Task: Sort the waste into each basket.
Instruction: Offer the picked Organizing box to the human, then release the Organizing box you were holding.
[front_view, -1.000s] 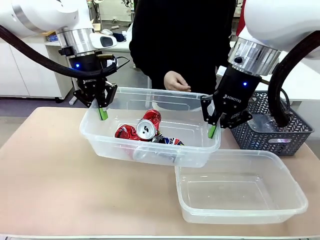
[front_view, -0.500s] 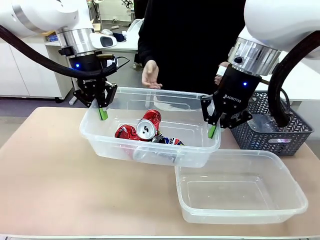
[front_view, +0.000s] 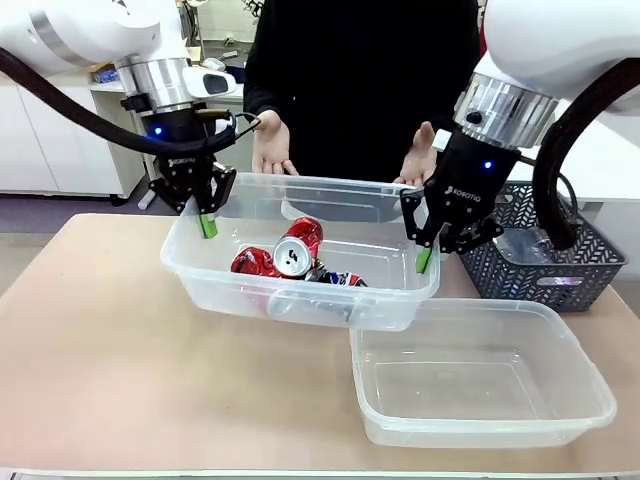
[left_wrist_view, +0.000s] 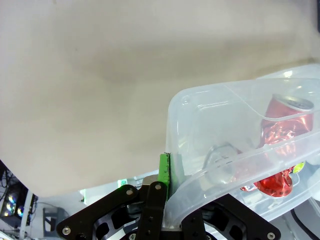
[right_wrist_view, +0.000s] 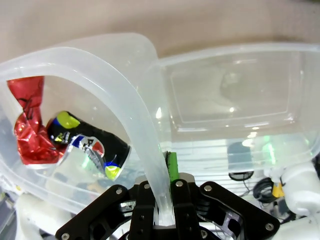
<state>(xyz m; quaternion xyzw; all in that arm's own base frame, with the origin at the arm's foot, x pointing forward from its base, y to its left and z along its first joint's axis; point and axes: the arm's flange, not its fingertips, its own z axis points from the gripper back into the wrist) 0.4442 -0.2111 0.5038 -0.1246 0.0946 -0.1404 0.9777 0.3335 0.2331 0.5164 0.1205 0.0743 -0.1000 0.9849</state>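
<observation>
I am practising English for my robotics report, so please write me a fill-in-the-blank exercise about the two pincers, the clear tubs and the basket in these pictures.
1. The left pincer and the right pincer each grip an end wall of the far tub, which holds crushed ___.
2. The near tub is ___.
3. The grey basket stands on the robot's ___ side.
Missing words: cans; empty; right.

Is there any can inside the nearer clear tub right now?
No, the nearer tub shows only its bare floor, while the red cans lie in the farther tub.
</observation>
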